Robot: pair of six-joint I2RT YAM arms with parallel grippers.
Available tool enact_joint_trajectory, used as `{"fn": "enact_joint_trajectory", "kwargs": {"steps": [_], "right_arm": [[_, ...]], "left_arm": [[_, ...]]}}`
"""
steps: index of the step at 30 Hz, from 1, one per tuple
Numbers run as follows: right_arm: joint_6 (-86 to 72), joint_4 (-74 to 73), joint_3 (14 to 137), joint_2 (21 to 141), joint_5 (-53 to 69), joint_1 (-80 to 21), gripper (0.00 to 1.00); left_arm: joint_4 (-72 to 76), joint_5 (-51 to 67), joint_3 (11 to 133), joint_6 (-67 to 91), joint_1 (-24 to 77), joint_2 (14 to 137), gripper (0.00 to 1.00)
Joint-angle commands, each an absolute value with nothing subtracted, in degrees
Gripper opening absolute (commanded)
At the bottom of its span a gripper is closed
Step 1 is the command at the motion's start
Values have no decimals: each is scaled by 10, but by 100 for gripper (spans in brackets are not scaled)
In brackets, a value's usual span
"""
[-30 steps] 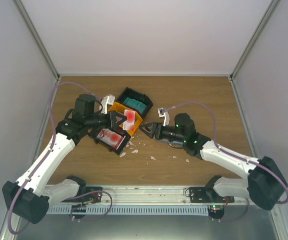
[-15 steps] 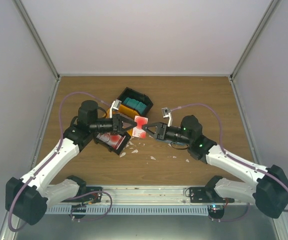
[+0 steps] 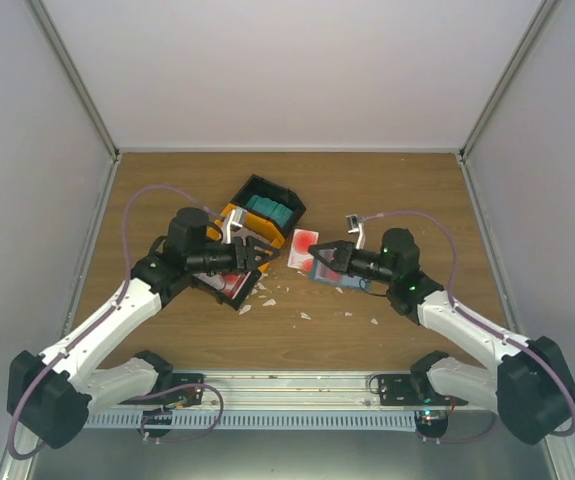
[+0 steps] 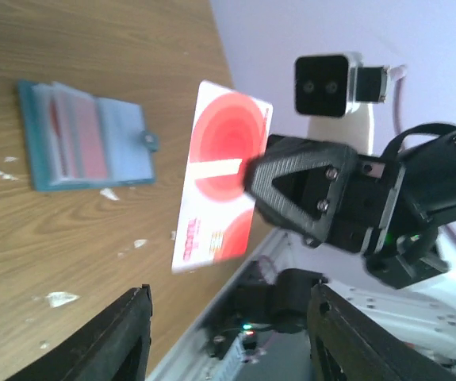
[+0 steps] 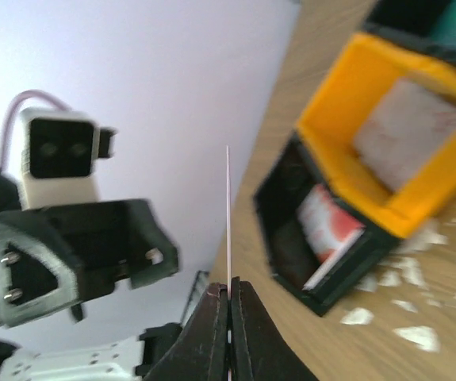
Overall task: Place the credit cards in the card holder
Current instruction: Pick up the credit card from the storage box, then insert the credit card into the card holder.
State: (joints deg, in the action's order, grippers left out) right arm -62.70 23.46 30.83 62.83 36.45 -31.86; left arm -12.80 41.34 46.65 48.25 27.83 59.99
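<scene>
Three bins (image 3: 233, 214) sat on your worktop (image 3: 397, 180). Near them your left end effector (image 3: 267, 256) gaped empty and the card holder (image 4: 93, 135) lay open, flat; your right end effector (image 5: 229, 287), clamped shut, pinched one red-and-white credit card (image 4: 224, 186) in the air there.

White-and-red credit card (image 4: 224, 190) upright in midair; slate-blue card holder (image 4: 85, 135) lying open, flat, nearby.

Both arms reach inward, grippers facing tip to tip. The left gripper (image 3: 258, 252) has its jaws parted; just opposite, the right gripper (image 3: 319, 256) is pinched tight on a credit card (image 3: 303, 245).
</scene>
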Motion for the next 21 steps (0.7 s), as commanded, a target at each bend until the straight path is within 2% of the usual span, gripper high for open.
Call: {"fn": "enact_joint_trajectory", "kwargs": {"steps": [1,5,9,17,21], "right_arm": [[-564,142,286,614,399,-246,1],[-458,12,276,611,384,-163,1],[-387,-48,265,633,376,-93,1],[-332,-16,282,768,423,-52,1],[-331,-2,297,815,418,-42,1]], "left_arm": [[-169,312,485,414,304,630,58],[-151,282,503,384,342,700,60],[-136,257,550,352,370,790,58],[-144,224,681,288,393,1006,43],[-150,212,730,272,398,1079,42]]}}
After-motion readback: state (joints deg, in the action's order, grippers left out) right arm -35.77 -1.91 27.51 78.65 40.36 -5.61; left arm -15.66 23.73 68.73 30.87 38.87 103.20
